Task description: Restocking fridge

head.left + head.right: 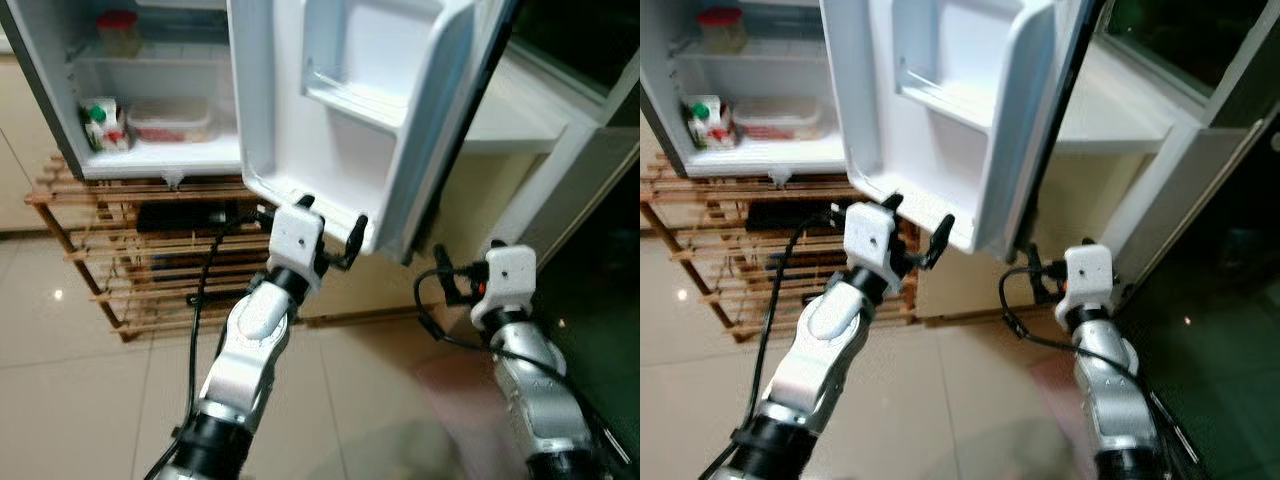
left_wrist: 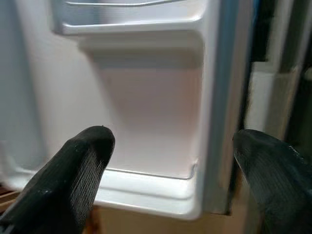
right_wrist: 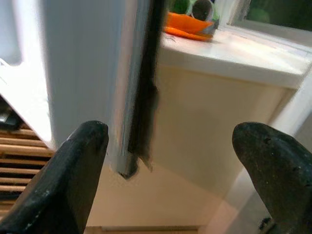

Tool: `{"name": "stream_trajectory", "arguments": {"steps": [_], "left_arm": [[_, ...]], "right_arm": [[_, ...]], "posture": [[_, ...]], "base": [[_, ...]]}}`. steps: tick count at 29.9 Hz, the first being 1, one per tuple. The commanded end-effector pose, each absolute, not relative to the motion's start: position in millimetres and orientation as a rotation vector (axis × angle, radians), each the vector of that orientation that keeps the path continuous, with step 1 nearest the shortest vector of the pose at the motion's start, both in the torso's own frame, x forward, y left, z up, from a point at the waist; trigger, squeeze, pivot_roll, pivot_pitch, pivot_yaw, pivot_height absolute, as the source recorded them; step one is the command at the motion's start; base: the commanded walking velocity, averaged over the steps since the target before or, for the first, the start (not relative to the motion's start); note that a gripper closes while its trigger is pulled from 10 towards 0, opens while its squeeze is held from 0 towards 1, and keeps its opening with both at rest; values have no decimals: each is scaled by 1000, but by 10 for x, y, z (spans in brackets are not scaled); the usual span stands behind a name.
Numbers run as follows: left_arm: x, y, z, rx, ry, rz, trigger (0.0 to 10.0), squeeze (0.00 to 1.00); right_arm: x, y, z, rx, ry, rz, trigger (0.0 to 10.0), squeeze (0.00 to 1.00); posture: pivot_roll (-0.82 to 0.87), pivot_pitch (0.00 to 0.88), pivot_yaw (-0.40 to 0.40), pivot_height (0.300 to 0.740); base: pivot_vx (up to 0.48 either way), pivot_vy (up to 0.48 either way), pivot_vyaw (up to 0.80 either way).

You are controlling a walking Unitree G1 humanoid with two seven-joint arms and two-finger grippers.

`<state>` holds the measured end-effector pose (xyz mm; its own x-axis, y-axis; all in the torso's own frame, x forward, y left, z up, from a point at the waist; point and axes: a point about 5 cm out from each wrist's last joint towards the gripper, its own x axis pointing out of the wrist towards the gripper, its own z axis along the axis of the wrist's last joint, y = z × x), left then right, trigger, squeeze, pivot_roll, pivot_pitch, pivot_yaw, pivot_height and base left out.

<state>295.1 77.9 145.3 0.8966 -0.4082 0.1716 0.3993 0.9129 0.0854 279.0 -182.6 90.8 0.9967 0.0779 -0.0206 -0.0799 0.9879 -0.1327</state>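
The fridge is being seen standing open on a slatted wooden rack, at the upper left of the head views. Its white door is being held swung out toward the robot, with the moulded inner shelves facing the camera and the dark outer edge turned to the right. Inside the cabinet, a clear lidded container is being kept on the lower shelf, a green, white and red carton is being kept beside it at the left wall, and a red-lidded jar is being kept on the shelf above.

The left gripper is being raised just beneath the door's bottom rim, its 2 black fingers spread wide apart with nothing between them; whether the rim is being touched cannot be told. In the left wrist view the door's lowest pocket is being framed between those fingers.

The right gripper is being held lower, near the door's outer edge, with its fingers likewise spread and empty. Beyond them a pale counter is being shown, with an orange object lying on it. A dark cable is being trailed along the left arm over the tiled floor.
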Motion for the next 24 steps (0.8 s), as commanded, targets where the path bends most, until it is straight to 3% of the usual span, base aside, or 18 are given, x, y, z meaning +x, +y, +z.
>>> {"name": "stream_trajectory", "arguments": {"steps": [1, 5, 7, 10, 13, 18, 24], "left_arm": [[2964, 722, 1450, 52, -176, -426, 10000, 0], [3016, 820, 1362, 44, -136, -382, 10000, 0], [3061, 903, 1249, 118, -98, -367, 10000, 0], [3074, 975, 1223, 127, -84, -353, 10000, 0], [3061, 1037, 1331, 100, -134, -349, 10000, 0], [2981, 989, 1560, 36, -245, -360, 10000, 0], [2820, 888, 1381, 38, -180, -429, 10000, 0]], "right_arm": [[2803, -1973, 887, -155, 37, 19, 10000, 0], [2972, -2223, 816, -238, 92, -89, 10000, 0], [3184, -2370, 913, -281, 92, -143, 10000, 0], [3278, -2424, 1028, -279, 67, -165, 10000, 0], [3344, -2389, 1153, -267, 16, -152, 10000, 0], [3379, -2252, 1294, -156, -104, -141, 10000, 0], [3470, -2358, 1250, -205, -74, -212, 10000, 0]], "posture": [[-9, 0, -62, 740], [2, 0, -54, 740], [18, 0, -57, 740], [28, 0, -61, 740], [37, 0, -70, 740], [36, 0, -67, 740], [34, 0, -53, 740]], "base": [[0, 0, 0], [0, 0, 0], [0, 0, 0], [0, 0, 0], [0, 0, 0], [450, 0, 0], [322, 354, 0]]}}
